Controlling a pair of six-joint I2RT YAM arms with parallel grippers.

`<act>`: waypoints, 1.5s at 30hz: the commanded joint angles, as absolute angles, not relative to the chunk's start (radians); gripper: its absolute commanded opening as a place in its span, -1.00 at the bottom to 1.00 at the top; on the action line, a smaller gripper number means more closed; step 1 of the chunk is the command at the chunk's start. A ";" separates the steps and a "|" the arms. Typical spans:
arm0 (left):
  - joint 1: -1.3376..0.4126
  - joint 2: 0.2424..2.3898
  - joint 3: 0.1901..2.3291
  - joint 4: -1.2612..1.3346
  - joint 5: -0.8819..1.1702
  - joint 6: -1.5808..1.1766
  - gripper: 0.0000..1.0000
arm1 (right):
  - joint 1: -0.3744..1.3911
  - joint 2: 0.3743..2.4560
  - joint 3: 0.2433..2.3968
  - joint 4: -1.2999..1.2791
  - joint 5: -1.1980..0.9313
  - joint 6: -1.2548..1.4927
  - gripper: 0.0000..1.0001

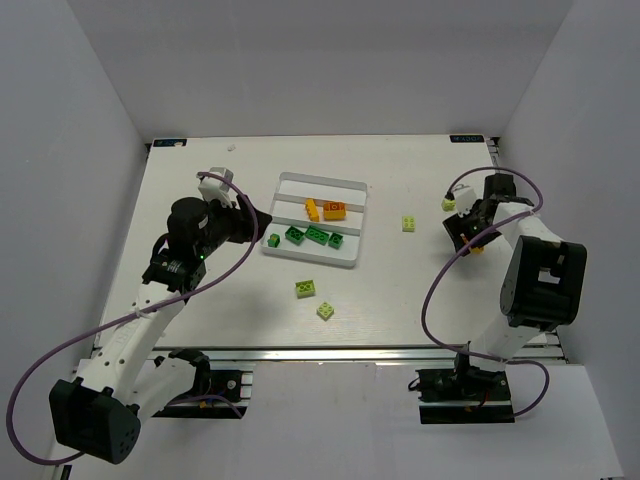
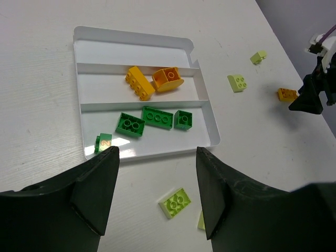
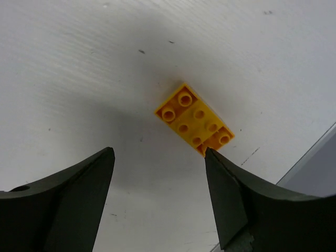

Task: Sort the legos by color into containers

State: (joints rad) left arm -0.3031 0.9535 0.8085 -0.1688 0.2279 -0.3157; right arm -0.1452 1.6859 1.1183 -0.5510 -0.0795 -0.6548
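White desk [image 1: 200, 300] carries the tray [image 1: 320, 181] at frame centre, with orange bricks [image 1: 334, 210] and dark green bricks [image 1: 316, 236] sorted into separate compartments. Four pale bricks [image 1: 306, 289] and one loose orange brick [image 3: 194, 119] at far right lie outside. Left end effector [image 2: 156, 152] and right end effector [image 3: 157, 155] both stand apart, empty.

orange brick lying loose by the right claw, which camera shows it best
The right wrist view: the orange brick lies large and unobstructed ahead of the open right claw. The left wrist view shows it small and distant; the top view shows only a sliver by that claw.
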 commanded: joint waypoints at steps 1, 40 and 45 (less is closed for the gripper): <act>-0.299 0.940 0.805 -0.144 0.250 -0.318 0.40 | -0.147 1.635 1.151 -0.586 -0.154 -0.946 0.50; -0.290 0.968 0.805 -0.147 0.241 -0.310 0.39 | -0.042 1.864 1.353 -0.790 -0.242 -1.226 -1.00; -0.290 0.962 0.802 -0.140 0.250 -0.310 0.39 | 0.139 1.740 1.394 -0.750 -0.409 -1.054 -1.00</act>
